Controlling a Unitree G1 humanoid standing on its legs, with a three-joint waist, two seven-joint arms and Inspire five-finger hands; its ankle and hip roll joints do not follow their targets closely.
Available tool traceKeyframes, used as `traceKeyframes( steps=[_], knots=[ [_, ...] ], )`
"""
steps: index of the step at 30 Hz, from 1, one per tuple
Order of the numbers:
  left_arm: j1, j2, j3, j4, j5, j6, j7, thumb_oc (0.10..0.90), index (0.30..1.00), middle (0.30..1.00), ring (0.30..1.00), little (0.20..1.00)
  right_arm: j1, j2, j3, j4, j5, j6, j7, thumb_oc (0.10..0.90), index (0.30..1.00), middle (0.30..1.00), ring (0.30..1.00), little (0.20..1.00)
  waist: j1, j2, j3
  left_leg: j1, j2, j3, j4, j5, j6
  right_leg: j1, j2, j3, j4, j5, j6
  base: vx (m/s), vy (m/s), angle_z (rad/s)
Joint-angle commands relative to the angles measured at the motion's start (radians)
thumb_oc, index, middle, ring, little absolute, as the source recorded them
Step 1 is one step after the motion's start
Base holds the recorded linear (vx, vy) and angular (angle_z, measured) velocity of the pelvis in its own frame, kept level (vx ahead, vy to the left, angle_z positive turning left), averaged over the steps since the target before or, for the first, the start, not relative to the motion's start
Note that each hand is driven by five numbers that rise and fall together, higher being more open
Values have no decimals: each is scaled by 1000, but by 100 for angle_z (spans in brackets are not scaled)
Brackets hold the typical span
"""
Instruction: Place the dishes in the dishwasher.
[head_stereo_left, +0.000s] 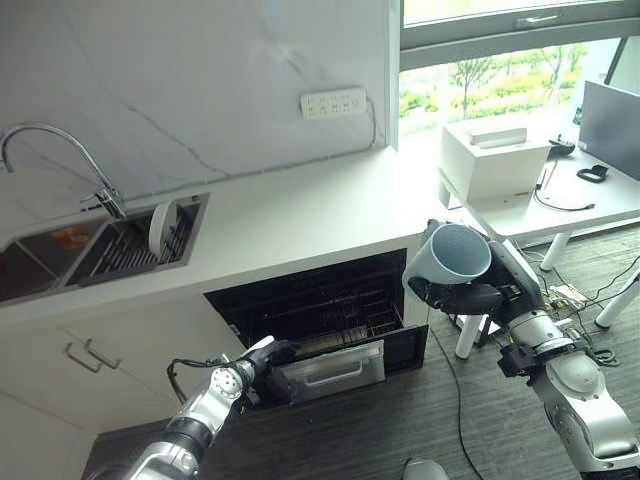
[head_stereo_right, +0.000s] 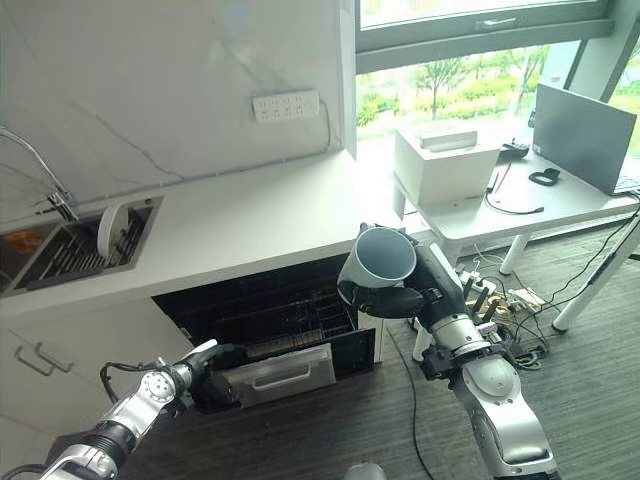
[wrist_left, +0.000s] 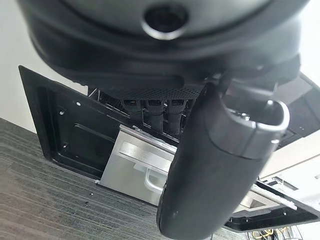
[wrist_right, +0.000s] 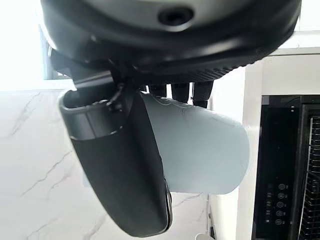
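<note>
While the dishwasher (head_stereo_left: 330, 320) under the white counter (head_stereo_left: 300, 220) stands open with its door (head_stereo_left: 330, 372) dropped toward the floor, the right hand (head_stereo_left: 470, 297) holds a pale blue cup (head_stereo_left: 450, 262) in the air, just beside the machine's right edge and above the level of its racks. In the right wrist view the thumb and fingers (wrist_right: 180, 91) curl round the cup's wall, so the grip is firm and the cup lies tilted, its mouth turned up toward the head camera. The left hand (head_stereo_left: 262, 362) rests at the front edge of the lowered door, its fingers (wrist_left: 152, 112) bent over the edge beside the steel panel (wrist_left: 145, 167); it is open, not clenched on the door. A white plate (head_stereo_left: 160, 228) stands on edge in the sink (head_stereo_left: 110, 250) below the tap (head_stereo_left: 60, 150), well apart from both hands. As far as can be judged, the task is at an early stage: the machine is opened and one dish is picked up, but the cup is not yet in a rack, and the plate is not yet fetched. Whether the dark racks already hold anything I cannot tell.
</note>
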Motion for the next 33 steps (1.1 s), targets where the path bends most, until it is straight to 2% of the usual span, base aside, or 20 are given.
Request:
traceKeyframes(
  steps=[1,3,4,6,7,9,10,12,14,15,19,22,33],
  knots=[
    [15,-46,-64,103,46,39,-123,800,900,900,900,900,-135,-14,-67,-118,34,-74,25,400,300,300,300,300,-46,-10,69,-6,-6,-15,113,-218,46,83,34,4,16,-189,70,8,-1,-7],
    [21,-59,-76,146,49,40,-147,800,900,900,900,900,-136,-16,-68,-120,39,-69,33,400,300,300,300,300,-51,-11,69,-6,-7,-13,113,-219,46,81,35,7,16,-189,71,4,-2,-14],
    [25,-85,-82,206,23,57,-204,800,900,900,900,900,-136,-16,-65,-128,43,-60,46,400,300,300,300,300,-58,-12,69,-7,-5,-7,113,-220,47,78,36,10,16,-190,72,-2,-3,-22],
    [28,-96,-88,231,27,57,-218,800,900,900,900,900,-136,-14,-64,-129,42,-58,52,400,300,300,300,300,-62,-12,70,-7,-5,-4,113,-220,47,77,38,12,16,-190,71,3,1,-14],
    [37,-105,-97,264,46,65,-271,800,900,900,900,900,-138,-12,-69,-128,42,-49,69,400,300,300,300,300,-67,-11,70,-5,-5,-1,113,-221,47,78,39,14,16,-192,71,10,7,-6],
    [41,-111,-107,279,63,66,-297,800,900,900,900,900,-139,-12,-69,-129,41,-45,75,400,300,300,300,300,-69,-10,69,-5,-4,1,113,-221,47,78,40,15,16,-193,71,14,16,-7],
    [52,-116,-130,303,91,82,-397,800,900,900,900,900,-145,-16,-70,-133,43,-35,86,400,300,300,300,300,-74,-6,70,-5,-4,3,113,-221,46,79,41,17,16,-195,70,15,27,-13],
    [57,-121,-143,310,109,96,-460,800,900,900,900,900,-150,-17,-69,-136,41,-28,88,400,300,300,300,300,-76,-3,70,-5,-4,3,113,-222,46,78,41,18,16,-196,70,7,29,-14],
    [65,-119,-170,315,153,110,-571,800,900,900,900,900,-157,-21,-68,-135,35,-19,93,400,300,300,300,300,-77,2,71,-7,-5,3,113,-222,45,78,40,18,16,-198,70,7,47,-5],
    [79,-112,-211,307,200,107,-687,800,900,900,900,900,-168,-23,-64,-137,26,-5,93,400,300,300,300,300,-77,10,73,-7,-7,2,113,-223,45,79,39,17,16,-200,71,8,49,3],
    [106,-99,-266,252,241,105,-818,800,900,900,900,900,-177,-22,-55,-130,12,0,93,400,300,300,300,300,-74,19,75,-7,-9,1,113,-226,45,84,36,13,16,-205,73,8,34,-4],
    [120,-80,-290,188,230,100,-887,800,900,900,900,900,-178,-19,-56,-130,4,2,96,400,300,300,300,300,-70,23,77,-8,-11,-2,113,-228,46,86,33,10,16,-207,74,3,9,4],
    [138,-13,-296,-25,212,95,-991,800,900,900,900,900,-165,-7,-73,-130,-15,5,85,400,300,300,300,300,-40,23,79,-16,-17,-24,113,-229,48,95,24,-11,16,-209,76,5,-6,7]
  ],
)
